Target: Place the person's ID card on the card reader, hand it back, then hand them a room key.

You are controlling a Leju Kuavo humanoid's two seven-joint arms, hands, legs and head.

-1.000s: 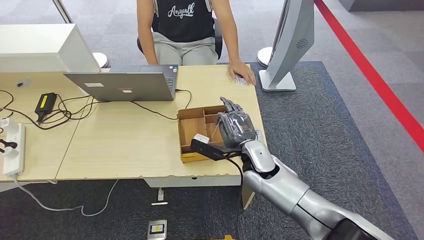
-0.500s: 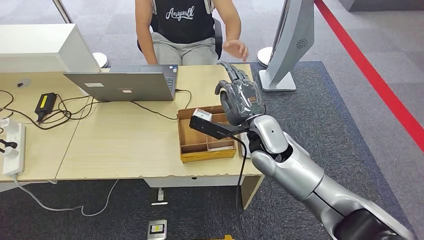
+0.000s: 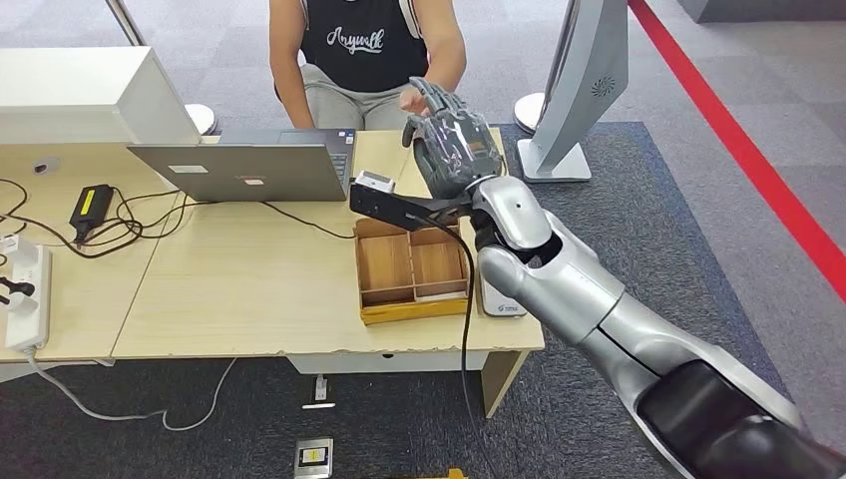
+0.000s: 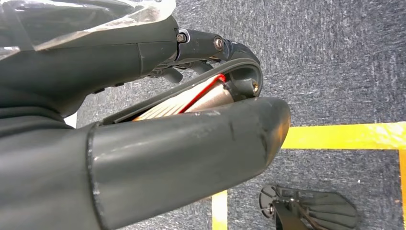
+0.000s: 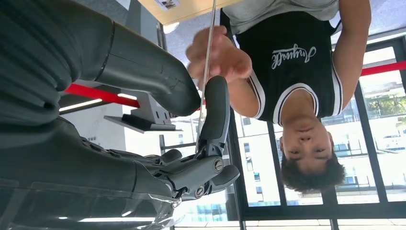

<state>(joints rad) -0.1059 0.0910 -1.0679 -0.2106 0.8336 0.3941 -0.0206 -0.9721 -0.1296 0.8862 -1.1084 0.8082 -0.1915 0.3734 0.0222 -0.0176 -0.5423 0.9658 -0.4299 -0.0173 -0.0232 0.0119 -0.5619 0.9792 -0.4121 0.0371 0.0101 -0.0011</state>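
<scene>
My right hand (image 3: pixel 454 150) is raised over the far edge of the desk, reaching toward the seated person. In the right wrist view it (image 5: pixel 191 100) pinches a long thin stick between thumb and a finger. What it is I cannot tell. The person's hand (image 5: pixel 218 50) is behind the stick; the same hand (image 3: pixel 414 98) is just beyond my fingertips. The white card reader (image 3: pixel 499 299) lies on the desk beside the wooden box. My left hand (image 4: pixel 143 143) hangs over the floor, its fingers curved behind the thumb.
A wooden compartment box (image 3: pixel 412 274) sits near the desk's front right, below my forearm. An open laptop (image 3: pixel 249 170) with its cable is to the left, along with a power strip (image 3: pixel 25 299) and adapter. A standing screen (image 3: pixel 584 80) rises right of the desk.
My right hand has risen from the wooden box and swung forward toward the person. The person's hand has lifted off the desk and come to meet it.
</scene>
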